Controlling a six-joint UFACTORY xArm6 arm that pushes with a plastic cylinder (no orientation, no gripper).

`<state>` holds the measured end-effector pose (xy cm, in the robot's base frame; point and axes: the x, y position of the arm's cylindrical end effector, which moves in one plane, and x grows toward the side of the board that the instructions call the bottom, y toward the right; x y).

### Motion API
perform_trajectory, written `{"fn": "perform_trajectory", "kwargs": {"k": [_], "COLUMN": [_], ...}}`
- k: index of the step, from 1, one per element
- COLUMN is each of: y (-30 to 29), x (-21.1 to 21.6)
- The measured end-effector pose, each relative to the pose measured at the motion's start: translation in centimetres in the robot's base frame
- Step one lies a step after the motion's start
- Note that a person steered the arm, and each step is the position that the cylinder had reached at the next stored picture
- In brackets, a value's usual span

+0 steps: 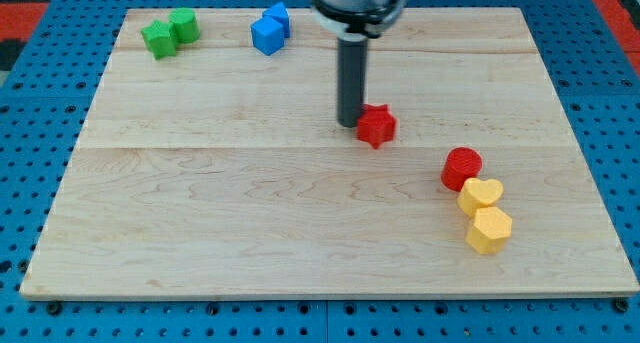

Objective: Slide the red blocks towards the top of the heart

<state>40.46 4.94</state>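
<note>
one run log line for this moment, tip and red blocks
my tip: touching red star block, on its left | red cylinder: against yellow heart top | state: pushing

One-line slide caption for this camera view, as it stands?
My tip touches the red star-shaped block from the view's left; the red round block rests against the yellow heart-shaped block on the wooden board.

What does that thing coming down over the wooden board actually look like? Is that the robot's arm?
Yes. A wide, dark housing with a pale rim shows at the view's top. From it hangs a straight, smooth, dark grey rod, ending in my tip. No cables, markings or fingers show.
</note>
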Motion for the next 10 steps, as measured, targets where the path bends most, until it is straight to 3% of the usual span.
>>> {"fn": "perform_trajectory", "kwargs": {"k": [3, 6, 8, 10], "y": [4.9, 3.4, 7.9, -0.6], "x": [1.6, 4.4, 4.7, 2.8]}}
